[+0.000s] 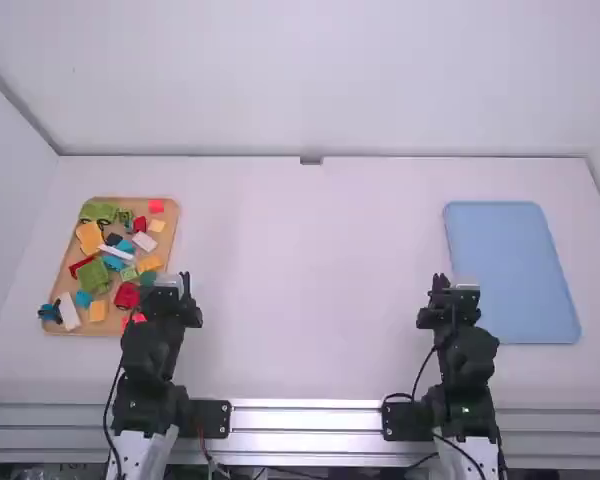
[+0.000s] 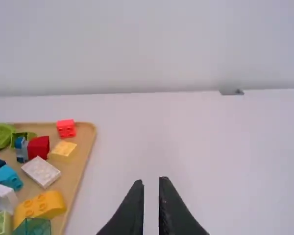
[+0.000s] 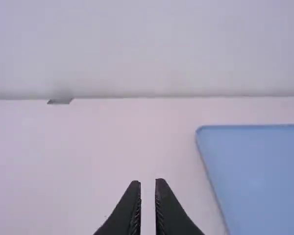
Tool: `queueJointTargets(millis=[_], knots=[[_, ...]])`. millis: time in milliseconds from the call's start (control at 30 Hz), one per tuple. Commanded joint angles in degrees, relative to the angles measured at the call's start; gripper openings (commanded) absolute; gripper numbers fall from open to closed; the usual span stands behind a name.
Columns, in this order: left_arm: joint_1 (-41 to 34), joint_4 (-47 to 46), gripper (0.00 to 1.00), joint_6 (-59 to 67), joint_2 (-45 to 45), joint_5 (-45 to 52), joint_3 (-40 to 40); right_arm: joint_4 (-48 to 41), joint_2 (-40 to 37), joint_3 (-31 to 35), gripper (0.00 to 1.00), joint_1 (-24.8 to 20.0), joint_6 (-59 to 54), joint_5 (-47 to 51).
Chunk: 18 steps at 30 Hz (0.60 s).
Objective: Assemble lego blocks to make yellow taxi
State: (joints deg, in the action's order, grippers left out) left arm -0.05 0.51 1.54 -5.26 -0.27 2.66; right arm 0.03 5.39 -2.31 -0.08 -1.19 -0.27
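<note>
Picking from this crowd is the likeliest trouble: on the wooden tray point(image 2: 83, 152) the blocks lie close together, so fingers going down for the yellow block point(image 2: 41, 205) could nudge the dark teal block point(image 2: 32, 227) beside it or land on its studs. A crooked grip would probably spoil the press-fit later. The pale yellow block point(image 2: 62, 149), near the red block point(image 2: 66, 128) and the white block point(image 2: 40, 171), could be mistaken for the deeper yellow wanted. A green piece with wheels point(image 2: 1, 136) may roll or tip if pushed. The blue and black piece point(image 1: 50, 312) at the tray's outer edge could get knocked off.

The left claw point(image 2: 151, 183) is slightly open, with nothing between its fingers, near the tray's inner side. The right claw point(image 3: 148, 183) is parted just as narrowly, also holding nothing, near the blue tray point(image 1: 510, 270). Both may need to spread wider for a block. The taxi is unbuilt; its likely parts are loose on the wooden tray, across the tabletop point(image 1: 310, 290) from the right arm, whose black cable point(image 1: 423, 372) loops near its base and might snag.
</note>
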Motion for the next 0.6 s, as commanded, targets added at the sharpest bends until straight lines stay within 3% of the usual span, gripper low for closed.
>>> queueJointTargets(millis=[0,567], knots=[[-0.2,-0.1,0.13,1.8,-1.9,-0.8,3.7,0.2,2.3,-4.6,0.13,-0.3,-0.8,0.0],[1.5,3.0,0.42,6.6,-17.9,-7.2,17.5,0.6,23.4,-22.8,0.42,0.3,-5.2,-1.8]])
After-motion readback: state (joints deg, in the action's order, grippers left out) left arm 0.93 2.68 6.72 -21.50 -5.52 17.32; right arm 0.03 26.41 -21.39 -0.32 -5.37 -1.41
